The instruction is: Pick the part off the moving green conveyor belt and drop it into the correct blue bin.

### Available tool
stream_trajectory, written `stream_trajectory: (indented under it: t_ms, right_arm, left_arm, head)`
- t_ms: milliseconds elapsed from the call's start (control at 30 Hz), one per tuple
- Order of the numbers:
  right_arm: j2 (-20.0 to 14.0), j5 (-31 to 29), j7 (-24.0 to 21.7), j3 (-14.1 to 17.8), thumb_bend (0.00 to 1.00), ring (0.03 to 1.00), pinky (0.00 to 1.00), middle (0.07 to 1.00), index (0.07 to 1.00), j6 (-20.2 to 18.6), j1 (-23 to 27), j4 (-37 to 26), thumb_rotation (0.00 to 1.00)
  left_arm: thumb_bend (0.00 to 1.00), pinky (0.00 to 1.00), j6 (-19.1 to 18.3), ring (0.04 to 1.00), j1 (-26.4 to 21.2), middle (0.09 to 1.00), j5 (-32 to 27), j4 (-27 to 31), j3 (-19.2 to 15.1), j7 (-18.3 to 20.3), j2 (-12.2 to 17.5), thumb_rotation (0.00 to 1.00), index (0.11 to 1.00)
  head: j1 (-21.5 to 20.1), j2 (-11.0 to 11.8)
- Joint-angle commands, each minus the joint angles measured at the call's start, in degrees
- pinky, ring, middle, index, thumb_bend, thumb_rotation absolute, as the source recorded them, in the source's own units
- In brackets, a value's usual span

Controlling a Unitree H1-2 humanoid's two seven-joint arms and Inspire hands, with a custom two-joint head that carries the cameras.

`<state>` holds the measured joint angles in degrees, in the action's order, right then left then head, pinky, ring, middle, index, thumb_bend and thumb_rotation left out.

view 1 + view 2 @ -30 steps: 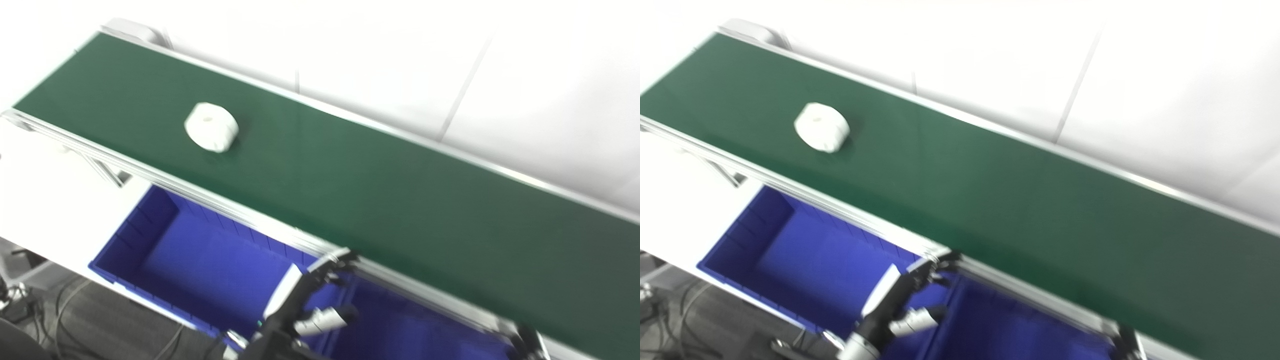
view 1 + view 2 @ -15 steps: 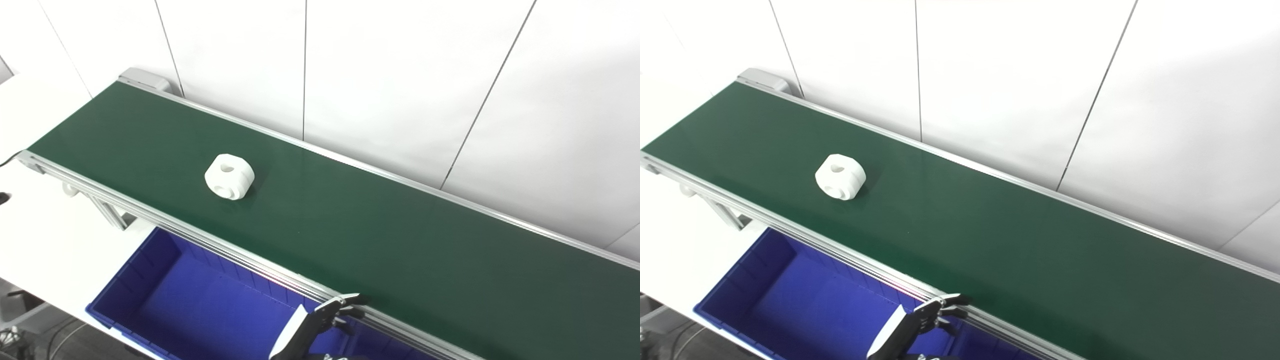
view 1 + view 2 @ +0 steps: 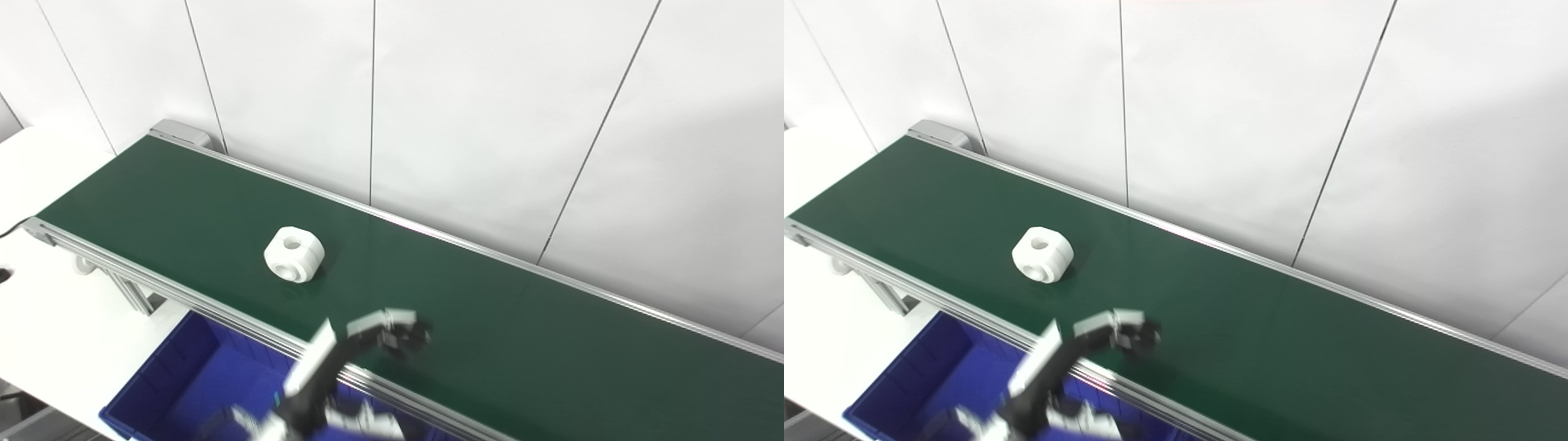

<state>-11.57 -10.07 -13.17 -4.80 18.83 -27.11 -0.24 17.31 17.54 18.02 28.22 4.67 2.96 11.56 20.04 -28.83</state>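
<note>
I see the white part, a rounded block with a hole in its top and another in its side, lying on the green conveyor belt, untouched. My left hand hangs over the belt's near edge, right of the part and apart from it; it is too blurred to tell its fingers' state. The blue bin sits below the rail

We see a white surface, carrying our green conveyor belt on its metal frame, a blue bin beside it, a white part on the belt.
</note>
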Motion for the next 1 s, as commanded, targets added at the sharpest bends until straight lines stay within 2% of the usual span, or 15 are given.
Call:
stream_trajectory:
  t_ms: [0,33,133,233,267,300,367,567,733,967]
  right_arm:
    - [0.36,0.29,-1.83,-1.61,1.00,0.972,1.00,0.998,1.000,0.16,-0.58,-1.22,0.98]
    - [0.29,0.14,-1.82,-1.66,1.00,0.972,1.00,0.997,1.000,-0.21,-0.68,-1.49,0.98]
    - [0.16,0.10,-1.72,-1.79,1.00,0.971,1.00,0.998,1.000,-0.61,-0.89,-2.11,0.98]
    - [0.23,0.26,-1.53,-1.95,1.00,0.964,0.99,0.993,1.000,-0.56,-1.06,-2.53,0.98]
    - [0.29,0.23,-1.42,-2.04,1.00,0.963,0.98,0.993,1.000,-0.68,-1.15,-2.71,0.98]
    - [0.32,0.20,-1.32,-2.13,1.00,0.959,0.98,0.989,1.000,-0.76,-1.20,-2.83,0.98]
    - [0.33,0.23,-1.16,-2.29,1.00,0.957,0.97,0.986,1.000,-0.67,-1.37,-3.00,0.98]
    - [-0.14,0.06,-1.23,-2.48,1.00,0.950,0.96,0.957,0.997,-0.45,-1.71,-3.13,0.98]
    - [-0.27,0.24,-1.18,-2.69,1.00,0.947,0.95,0.949,0.995,-0.88,-1.68,-3.46,0.98]
    - [-0.42,0.10,-1.25,-2.80,1.00,0.937,0.93,0.940,0.987,-0.83,-1.81,-3.72,0.98]
  left_arm:
    - [0.83,0.51,-2.85,0.599,-2.91,0.651,2.72,4.36,-1.70,3.17,3.32,0.50,0.689]
    - [0.83,0.52,-5.32,0.607,-4.94,0.659,4.56,5.86,-2.74,5.08,5.18,0.47,0.690]
    - [0.80,0.55,-11.87,0.648,-10.26,0.707,10.01,8.22,-4.49,10.61,9.21,0.51,0.727]
    - [0.81,0.58,-14.46,0.679,-14.38,0.739,14.71,7.36,-4.90,13.91,12.38,0.47,0.766]
    - [0.81,0.58,-13.73,0.680,-15.95,0.741,17.04,5.09,-4.79,13.92,13.72,0.46,0.767]
    - [0.84,0.59,-13.11,0.696,-16.97,0.756,18.61,3.46,-4.69,13.83,14.58,0.41,0.769]
    - [0.86,0.61,-12.24,0.723,-19.03,0.779,21.92,-0.22,-4.23,14.03,16.42,0.40,0.775]
    - [0.92,0.68,-10.71,0.796,-23.27,0.825,25.79,-11.63,-2.35,12.75,19.25,0.29,0.786]
    - [0.92,0.70,-10.09,0.817,-25.30,0.841,27.87,-19.99,-1.12,10.24,19.37,0.32,0.800]
    - [0.91,0.72,-11.19,0.822,-25.83,0.846,29.68,-25.82,0.44,7.67,18.70,0.37,0.819]
  head:
    - [0.07,-0.02]
    - [0.11,-0.41]
    - [-0.06,-0.97]
    - [-0.40,-1.35]
    - [-0.69,-1.54]
    - [-0.69,-1.54]
    - [-0.90,-1.75]
    - [-0.96,-2.11]
    - [-1.18,-2.24]
    - [-1.61,-2.60]
